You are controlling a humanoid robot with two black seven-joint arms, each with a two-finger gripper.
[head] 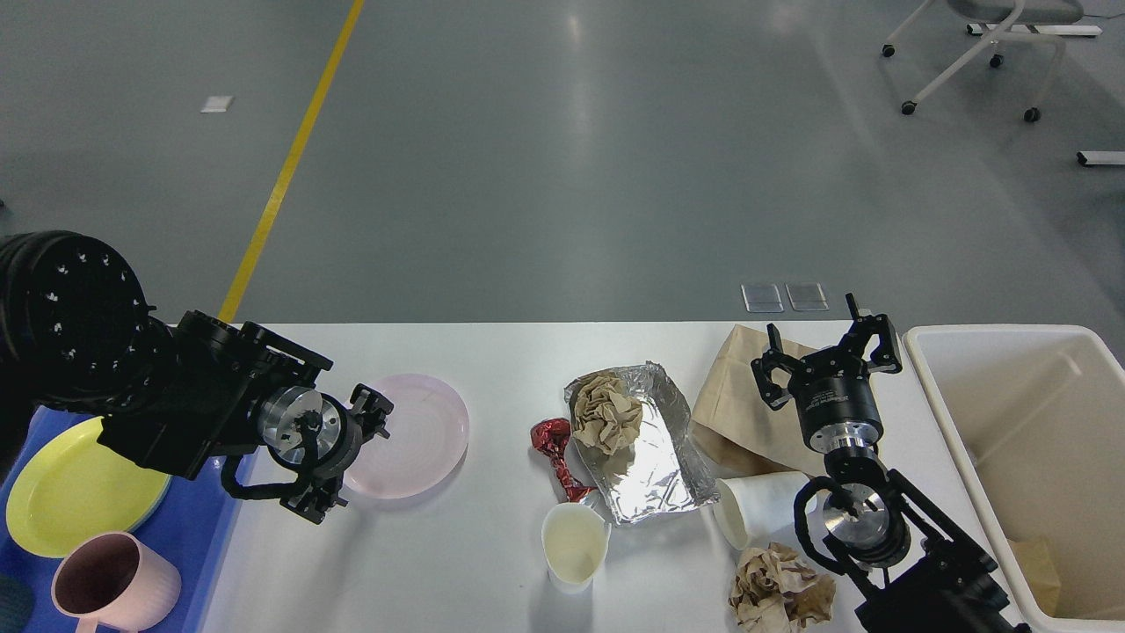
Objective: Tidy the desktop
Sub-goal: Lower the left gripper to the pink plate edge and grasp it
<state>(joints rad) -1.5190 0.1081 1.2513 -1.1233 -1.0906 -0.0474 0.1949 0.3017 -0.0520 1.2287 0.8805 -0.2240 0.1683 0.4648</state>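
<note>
On the desktop [492, 563] most clutter remains: pink plate [413, 431], foil tray [646, 453] holding crumpled paper, red wrapper [554, 444], two paper cups [573, 545], a paper wad [778, 598] and brown bag [734, 404]. Sorted so far: yellow plate [70, 483] and mug [110, 585] in the blue tray [198, 519]; the cream bin [1019, 440] holds little. Left gripper [352, 453] sits at the pink plate's edge, finger spread indeterminable. Right gripper [826, 356] hovers with fingers spread, empty. Progress judged early.
</note>
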